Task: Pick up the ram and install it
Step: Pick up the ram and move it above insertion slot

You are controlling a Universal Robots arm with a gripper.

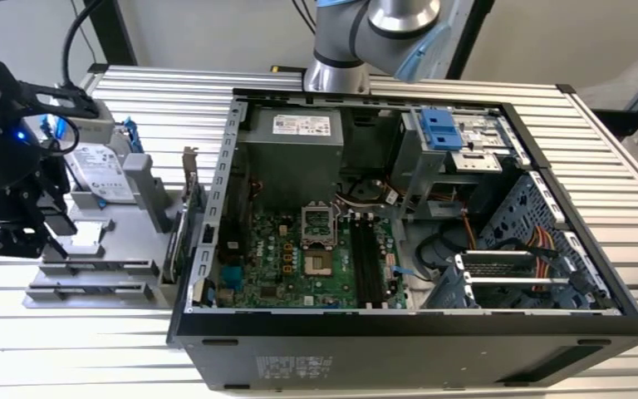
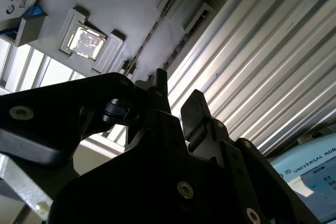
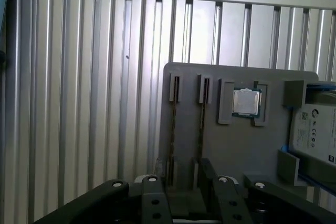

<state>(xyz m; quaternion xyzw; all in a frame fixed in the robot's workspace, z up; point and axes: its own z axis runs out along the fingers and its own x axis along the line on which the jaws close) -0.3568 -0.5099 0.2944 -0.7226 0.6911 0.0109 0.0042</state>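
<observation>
The ram shows as two thin dark board edges standing in the parallel slots of a grey parts holder [image 1: 130, 241], one [image 3: 172, 129] beside the other [image 3: 201, 129]. One of them also shows in the second wrist view [image 2: 152, 32]. My black gripper [image 1: 26, 245] hangs over the holder's slotted end at the exterior view's left, outside the computer case. In both wrist views its fingers stand apart with nothing between them [image 3: 181, 179] [image 2: 178, 93], just short of the slots. On the motherboard inside the open case lie the long black memory slots [image 1: 365, 266].
On the holder lie a silver hard drive [image 1: 103, 174] and a square processor chip [image 3: 245, 102]. A card with a metal bracket [image 1: 186, 208] stands between the holder and the case wall [image 1: 227, 166]. The arm's base [image 1: 336, 71] stands behind the case on the ribbed aluminium table [image 1: 630, 191].
</observation>
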